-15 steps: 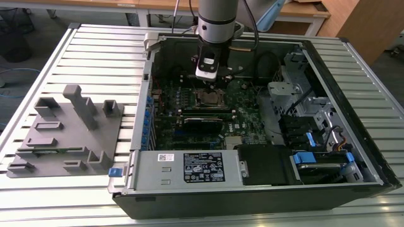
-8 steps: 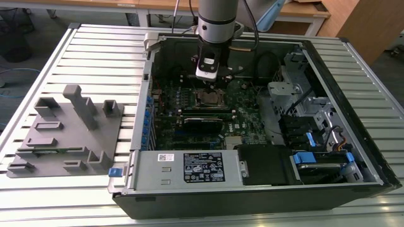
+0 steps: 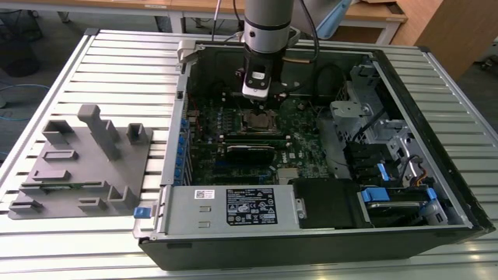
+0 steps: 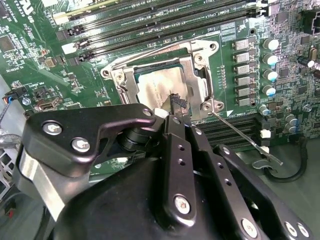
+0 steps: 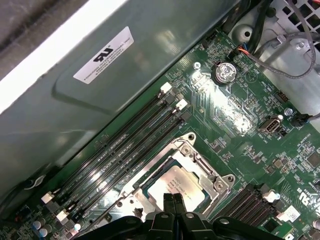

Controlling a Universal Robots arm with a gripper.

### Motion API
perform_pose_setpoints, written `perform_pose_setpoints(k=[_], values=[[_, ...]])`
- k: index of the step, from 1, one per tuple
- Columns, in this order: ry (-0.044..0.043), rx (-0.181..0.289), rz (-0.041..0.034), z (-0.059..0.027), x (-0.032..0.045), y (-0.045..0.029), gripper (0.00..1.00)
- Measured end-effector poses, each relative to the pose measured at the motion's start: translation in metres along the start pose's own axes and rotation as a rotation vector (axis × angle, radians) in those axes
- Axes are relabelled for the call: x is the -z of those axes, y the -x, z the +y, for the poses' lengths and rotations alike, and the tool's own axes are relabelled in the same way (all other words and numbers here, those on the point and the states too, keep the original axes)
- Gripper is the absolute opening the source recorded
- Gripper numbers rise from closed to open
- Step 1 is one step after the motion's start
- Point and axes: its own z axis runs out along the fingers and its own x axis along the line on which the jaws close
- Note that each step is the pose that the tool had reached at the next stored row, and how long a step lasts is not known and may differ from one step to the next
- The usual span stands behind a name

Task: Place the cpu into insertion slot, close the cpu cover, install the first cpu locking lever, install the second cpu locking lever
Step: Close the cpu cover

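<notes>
Cpu (image 4: 159,91) first: one pale square chip, lying flat in the insertion slot (image 4: 132,75), whose dark edge peeps out round it. The cpu cover (image 4: 199,75) lies down over both, its window framing the chip's metal top. I count two locking rods. The far lever (image 4: 165,48) runs along the cover's side next to the memory slots (image 5: 125,145). The hooked lever (image 4: 245,140) sticks out from the socket's corner across the board, its curled end free beside a black cable (image 4: 295,167).

My claw (image 4: 176,103) hangs right above the chip's near edge, its two fingers (image 5: 168,201) pressed together with nothing between them; I cannot tell whether the tips touch the metal.

Socket and slots sit on the green circuit board (image 3: 300,153), which lies in the open computer case (image 3: 311,258). That case also holds one silver power supply (image 3: 233,207) along its near wall. One round coin battery (image 5: 224,72) sits on the board, well apart from the socket.

On the exterior view's left, one grey fixture tray (image 3: 70,201) rests on the slatted table (image 3: 116,70), with one green strip (image 3: 58,186) in a groove.
</notes>
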Motion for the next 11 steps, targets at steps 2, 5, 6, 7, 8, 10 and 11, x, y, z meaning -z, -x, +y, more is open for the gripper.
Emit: perform_pose_setpoints(k=[2, 5, 6, 7, 8, 10, 11], values=[[0.0003, 0.008, 0.0003, 0.0000, 0.0000, 0.0000, 0.11], [0.0006, 0.023, 0.0010, 0.0000, 0.0000, 0.0000, 0.11], [0.0007, 0.027, 0.0012, 0.0000, 0.0000, 0.0000, 0.11], [0.0008, 0.032, 0.0014, 0.0000, 0.0000, 0.0000, 0.11], [0.0009, 0.036, 0.0016, 0.0000, 0.0000, 0.0000, 0.11], [0.0012, 0.044, 0.0020, 0.0000, -0.0001, 0.0000, 0.11], [0.0012, 0.049, 0.0022, 0.0000, 0.0000, 0.0000, 0.11]])
